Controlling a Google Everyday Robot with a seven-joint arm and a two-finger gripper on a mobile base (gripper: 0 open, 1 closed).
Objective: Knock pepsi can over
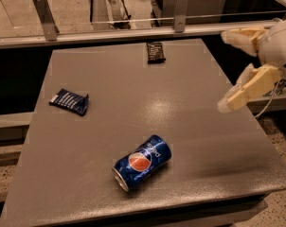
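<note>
The pepsi can (142,162) lies on its side on the grey table (133,89), near the front edge, its silver top pointing to the front left and its round logo facing up. My gripper (227,70) is at the right edge of the view, above the table's right side, well apart from the can. Its two cream fingers (247,86) are spread wide and hold nothing.
A flat blue snack packet (69,101) lies at the table's left. A flat dark snack packet (155,51) lies at the far edge. A rail with metal posts (43,15) runs behind the table. The floor drops away on the right.
</note>
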